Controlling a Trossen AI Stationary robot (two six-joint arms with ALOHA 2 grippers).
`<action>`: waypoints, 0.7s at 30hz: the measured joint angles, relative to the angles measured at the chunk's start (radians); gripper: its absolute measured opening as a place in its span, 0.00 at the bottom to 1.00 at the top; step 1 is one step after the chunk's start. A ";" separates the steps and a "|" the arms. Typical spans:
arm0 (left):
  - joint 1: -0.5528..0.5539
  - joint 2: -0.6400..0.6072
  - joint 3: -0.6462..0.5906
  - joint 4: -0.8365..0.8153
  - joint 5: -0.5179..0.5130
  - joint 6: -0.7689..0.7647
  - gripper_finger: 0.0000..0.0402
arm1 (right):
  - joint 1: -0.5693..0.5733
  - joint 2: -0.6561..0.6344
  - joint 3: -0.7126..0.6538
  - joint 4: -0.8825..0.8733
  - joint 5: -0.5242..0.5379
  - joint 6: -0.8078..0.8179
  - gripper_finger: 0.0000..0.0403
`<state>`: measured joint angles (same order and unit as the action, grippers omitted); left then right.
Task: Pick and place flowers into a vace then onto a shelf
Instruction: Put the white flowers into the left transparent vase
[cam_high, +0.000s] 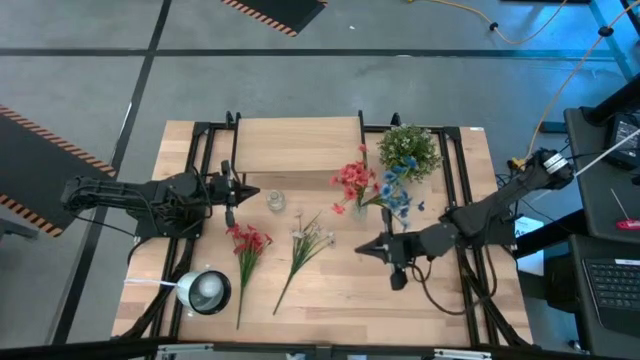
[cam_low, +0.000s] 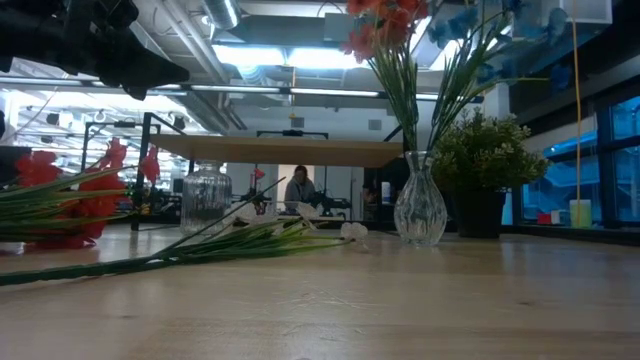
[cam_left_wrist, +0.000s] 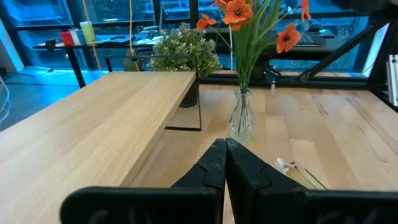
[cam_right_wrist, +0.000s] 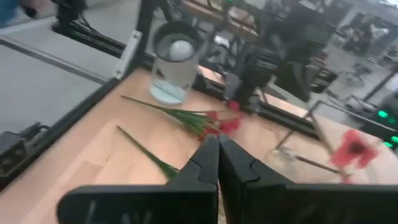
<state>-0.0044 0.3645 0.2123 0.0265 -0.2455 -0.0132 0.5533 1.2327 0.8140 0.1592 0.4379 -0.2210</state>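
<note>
A clear glass vase (cam_low: 420, 210) (cam_left_wrist: 241, 119) stands on the table in front of the shelf (cam_high: 297, 142) and holds one red sprig (cam_high: 352, 182) and the blue sprig (cam_high: 397, 197), their stems in its neck. A second red sprig (cam_high: 247, 242) (cam_right_wrist: 202, 119) and the whitish sprig (cam_high: 308, 238) (cam_low: 250, 240) lie flat on the tabletop. My left gripper (cam_high: 250, 192) (cam_left_wrist: 225, 155) hovers shut near the shelf's left front. My right gripper (cam_high: 360, 247) (cam_right_wrist: 217, 149) hovers shut just right of the whitish sprig, pointing toward the table's left.
A bushy green potted plant (cam_high: 408, 150) (cam_low: 480, 175) stands right of the shelf, behind the vase. A small ribbed glass jar (cam_high: 275, 200) (cam_low: 205, 200) sits in front of the shelf. A round shiny object (cam_high: 205, 290) sits at the near left corner. Bare wood lies along the near edge.
</note>
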 joint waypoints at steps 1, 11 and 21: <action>0.000 0.000 0.000 0.000 0.000 0.000 0.01 | 0.005 0.000 -0.033 0.053 -0.010 0.000 0.00; 0.000 0.000 0.000 0.000 0.000 0.016 0.03 | 0.022 0.000 -0.342 0.443 0.063 0.141 0.00; 0.000 0.000 0.000 0.009 0.001 0.061 0.27 | 0.087 0.000 -0.360 0.418 0.128 0.278 0.00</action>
<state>-0.0044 0.3649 0.2123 0.0350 -0.2447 0.0479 0.6401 1.2324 0.4538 0.5767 0.5658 0.0573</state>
